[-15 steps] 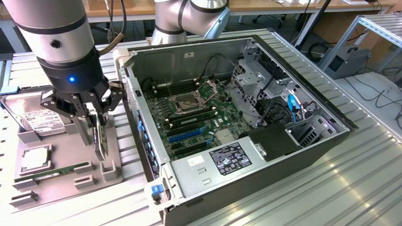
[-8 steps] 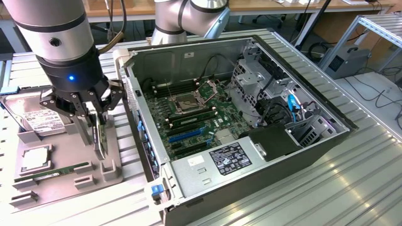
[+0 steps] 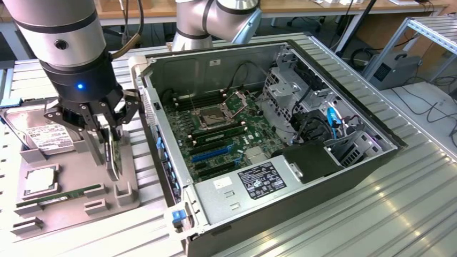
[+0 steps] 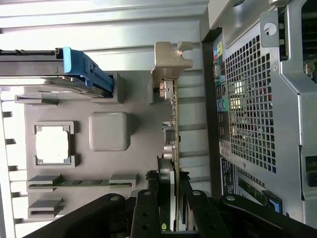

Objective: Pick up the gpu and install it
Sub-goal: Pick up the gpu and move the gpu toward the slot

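Held on edge, the gpu [image 4: 174, 124], 1 thin dark card, hangs above the gray holder tray [image 4: 109, 163], just beside the open computer case [image 3: 286, 203]. The hand [image 4: 174, 171] reaches down over the card and appears clenched on its 2 flat faces near the upper edge. I judge the card light and stiff but fragile, with bare circuitry. A hold on the flat faces, away from the lower edge, seems safest, kept straight to avoid bending. On the tray lie 1 hard drive [image 3: 46, 136] with a blue handle, 1 square processor chip [image 4: 52, 144] and 1 green memory stick [image 4: 81, 182]. The 1 tray and 1 case rest on the ribbed metal counter [image 3: 371, 214].
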You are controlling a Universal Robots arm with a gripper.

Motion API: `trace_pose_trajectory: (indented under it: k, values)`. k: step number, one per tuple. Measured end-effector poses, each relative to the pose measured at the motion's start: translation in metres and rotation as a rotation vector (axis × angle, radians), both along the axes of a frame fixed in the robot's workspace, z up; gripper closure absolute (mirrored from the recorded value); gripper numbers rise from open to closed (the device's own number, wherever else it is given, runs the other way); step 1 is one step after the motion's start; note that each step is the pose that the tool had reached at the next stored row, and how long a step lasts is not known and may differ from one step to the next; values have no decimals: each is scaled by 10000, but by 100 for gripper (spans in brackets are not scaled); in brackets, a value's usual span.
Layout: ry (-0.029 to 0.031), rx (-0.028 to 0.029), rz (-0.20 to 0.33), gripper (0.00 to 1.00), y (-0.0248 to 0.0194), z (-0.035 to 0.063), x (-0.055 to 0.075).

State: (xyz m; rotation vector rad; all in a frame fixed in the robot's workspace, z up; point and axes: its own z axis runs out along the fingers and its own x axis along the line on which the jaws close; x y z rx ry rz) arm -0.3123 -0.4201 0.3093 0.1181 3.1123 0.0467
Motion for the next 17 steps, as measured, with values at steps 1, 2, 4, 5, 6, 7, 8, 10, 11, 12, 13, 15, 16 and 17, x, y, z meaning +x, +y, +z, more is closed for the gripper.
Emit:
trace_pose_trajectory:
  k: [1,2,4,5,6,7,8,10,11,12,13,15,16,17]
  values:
    - [0,0,0,73,0,9,0]
    - [0,0,0,73,0,11,0]
    - [0,0,0,73,0,14,0]
    - [0,0,0,73,0,15,0]
    - [0,0,0,73,0,17,0]
    - [0,0,0,73,0,19,0]
    - [0,0,0,73,0,21,0]
    - [0,1,0,73,0,24,0]
    - [-1,0,0,73,0,25,0]
    - [0,0,0,73,0,28,0]
    - [0,0,0,73,0,29,0]
    - [0,0,0,73,0,34,0]
    - [0,0,0,73,0,50,0]
    - [0,0,0,73,0,63,0]
